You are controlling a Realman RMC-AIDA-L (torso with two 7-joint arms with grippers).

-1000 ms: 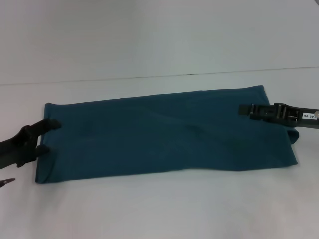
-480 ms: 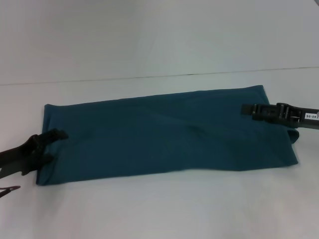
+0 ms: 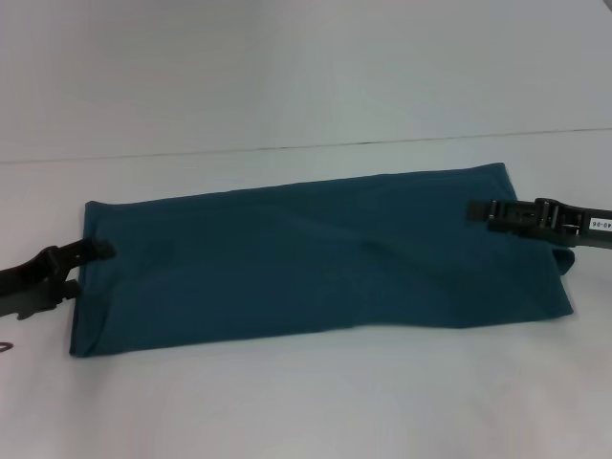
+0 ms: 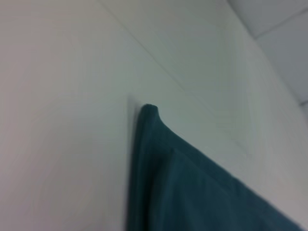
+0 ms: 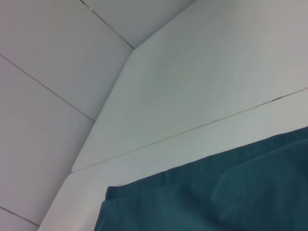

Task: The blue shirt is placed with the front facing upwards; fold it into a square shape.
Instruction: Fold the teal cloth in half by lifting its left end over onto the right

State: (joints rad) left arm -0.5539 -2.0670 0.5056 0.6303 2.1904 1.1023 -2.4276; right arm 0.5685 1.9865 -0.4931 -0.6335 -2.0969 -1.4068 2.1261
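The blue shirt (image 3: 316,258) lies flat on the white table (image 3: 306,402) as a long folded band running left to right. Its plain side is up and no lettering shows. My left gripper (image 3: 81,270) is open at the band's left end, with one finger (image 3: 96,250) touching the edge. My right gripper (image 3: 475,210) hovers over the band's far right corner. The left wrist view shows a corner of the shirt (image 4: 192,192). The right wrist view shows another corner of the shirt (image 5: 216,202).
A seam in the table (image 3: 306,146) runs behind the shirt. Bare table surface lies in front of the shirt and behind it. A small fold of cloth (image 3: 564,260) sticks out at the right end, under the right arm.
My left gripper has stayed at the shirt's left end. My right gripper has slid slightly to the right. The shirt has stayed flat.
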